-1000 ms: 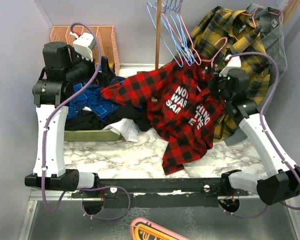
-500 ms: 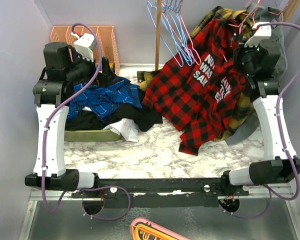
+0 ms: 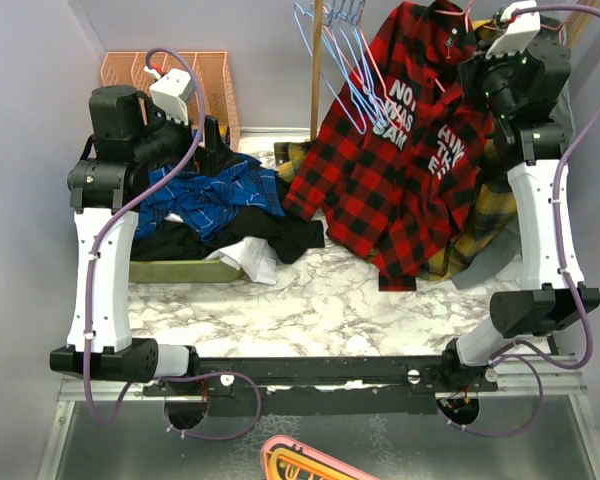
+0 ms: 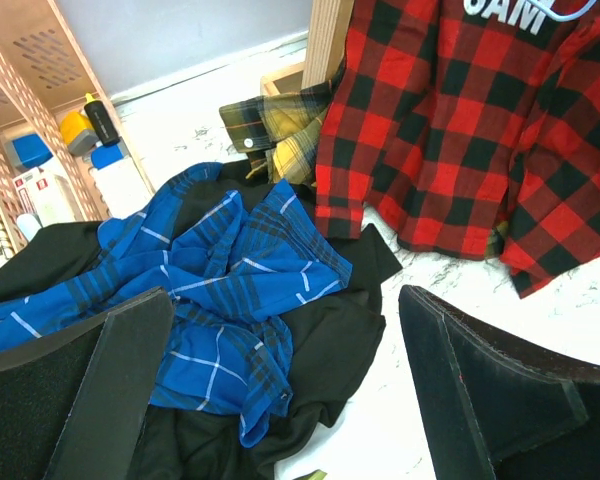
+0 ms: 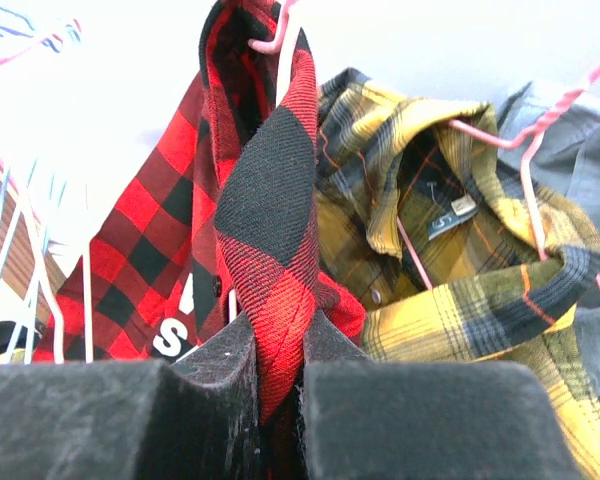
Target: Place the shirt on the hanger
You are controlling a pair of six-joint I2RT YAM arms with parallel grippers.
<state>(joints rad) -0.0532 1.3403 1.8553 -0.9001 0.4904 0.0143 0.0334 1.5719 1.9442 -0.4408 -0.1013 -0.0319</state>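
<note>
The red-and-black plaid shirt (image 3: 400, 150) with white lettering hangs at the back right, its hem just above the marble table. My right gripper (image 3: 467, 55) is raised high and shut on a fold of the shirt near its collar (image 5: 270, 200). In the right wrist view the gripper (image 5: 278, 370) pinches that fold below the pink hanger hook (image 5: 265, 44), which pokes out of the collar; most of the rest of the hanger is hidden inside the shirt. My left gripper (image 3: 212, 140) is open and empty over the clothes pile (image 4: 280, 295). The shirt's lower part also shows in the left wrist view (image 4: 450, 120).
A blue plaid shirt (image 3: 205, 195) and a black garment (image 3: 280, 235) lie piled on a green tray (image 3: 180, 270). A yellow plaid shirt (image 5: 450, 250) on a pink hanger hangs behind. Light blue hangers (image 3: 345, 60) hang by a wooden pole (image 3: 317, 70). Orange baskets (image 3: 215, 80) stand back left.
My right gripper rose and moved back-right, lifting the red shirt off the table until it hangs high. The left arm stayed still.
</note>
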